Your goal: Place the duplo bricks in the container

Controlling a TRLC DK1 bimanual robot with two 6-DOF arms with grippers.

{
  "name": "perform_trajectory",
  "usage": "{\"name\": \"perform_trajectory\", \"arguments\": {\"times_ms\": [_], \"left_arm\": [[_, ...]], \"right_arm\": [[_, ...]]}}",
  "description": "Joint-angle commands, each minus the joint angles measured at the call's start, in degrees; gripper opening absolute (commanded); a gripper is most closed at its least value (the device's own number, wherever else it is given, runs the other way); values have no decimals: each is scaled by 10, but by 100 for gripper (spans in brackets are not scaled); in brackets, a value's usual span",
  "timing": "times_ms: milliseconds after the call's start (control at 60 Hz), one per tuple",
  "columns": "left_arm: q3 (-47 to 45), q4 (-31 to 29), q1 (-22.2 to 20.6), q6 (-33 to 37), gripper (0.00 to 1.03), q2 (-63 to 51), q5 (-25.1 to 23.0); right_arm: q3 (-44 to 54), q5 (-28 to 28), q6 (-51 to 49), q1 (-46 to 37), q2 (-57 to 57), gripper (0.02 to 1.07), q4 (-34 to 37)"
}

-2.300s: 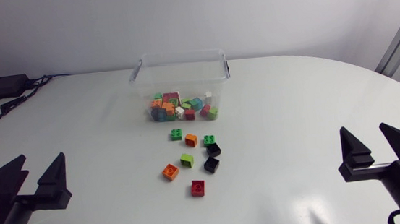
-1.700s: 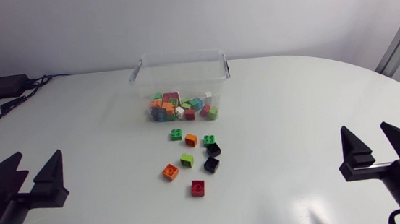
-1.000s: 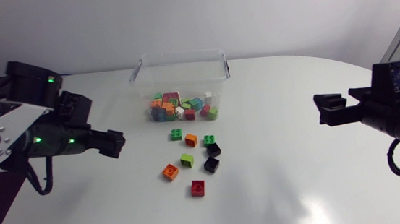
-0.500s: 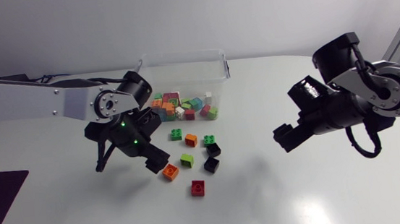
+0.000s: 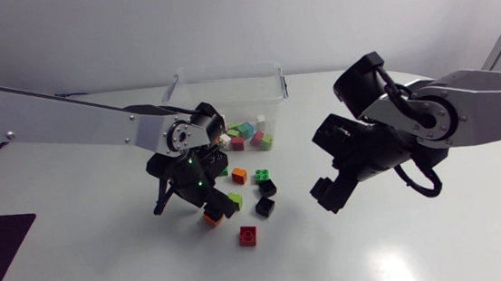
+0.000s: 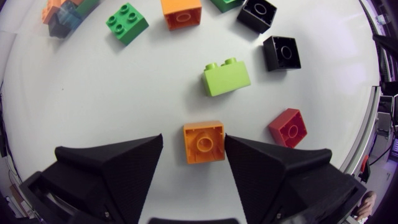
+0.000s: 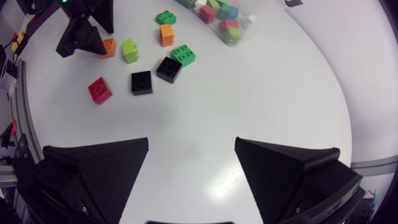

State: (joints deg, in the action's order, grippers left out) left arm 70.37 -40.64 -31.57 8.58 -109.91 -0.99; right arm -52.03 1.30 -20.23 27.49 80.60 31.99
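Orange brick (image 6: 204, 142) lies between the spread left hand (image 6: 193, 138); right hand (image 7: 191, 141) also spread wide.

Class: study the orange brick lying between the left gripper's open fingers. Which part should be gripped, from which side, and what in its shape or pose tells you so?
Grip the orange brick by its two opposite flat side walls, coming straight down from above. It lies flat on the table, those walls facing the open fingers of the left gripper, and the lime-green brick ahead stands apart.
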Motion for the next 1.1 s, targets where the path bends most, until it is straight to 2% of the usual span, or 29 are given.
{"name": "perform_trajectory", "arguments": {"times_ms": [0, 83, 250, 383, 433, 733, 800, 850, 1083], "left_arm": [[12, -6, -2, -16, 56, -25, -1], [9, 0, -2, -20, 42, -26, -25], [-5, 16, -5, -13, 28, -19, -42], [-23, 13, 4, 3, 28, 21, -41], [-24, 4, 12, 9, 28, 36, -41], [-23, -15, 93, 41, 28, 154, -42], [-19, -11, 111, 48, 28, 174, -55], [-6, -9, 129, 50, 28, 186, -63], [70, 4, 179, 54, 28, 209, -106]], "right_arm": [[-5, -1, -17, 20, 12, 102, 9], [-3, 0, -32, 45, 13, 102, 9], [2, 20, -48, 97, 26, 102, 3], [-4, 23, -81, 132, 55, 102, -6], [-12, 41, -91, 143, 67, 102, -7], [-91, 49, -135, 187, 165, 102, -9], [-108, 48, -136, 194, 190, 101, -7], [-121, 48, -140, 198, 209, 96, 1], [-175, 49, -149, 202, 273, 96, 27]]}}
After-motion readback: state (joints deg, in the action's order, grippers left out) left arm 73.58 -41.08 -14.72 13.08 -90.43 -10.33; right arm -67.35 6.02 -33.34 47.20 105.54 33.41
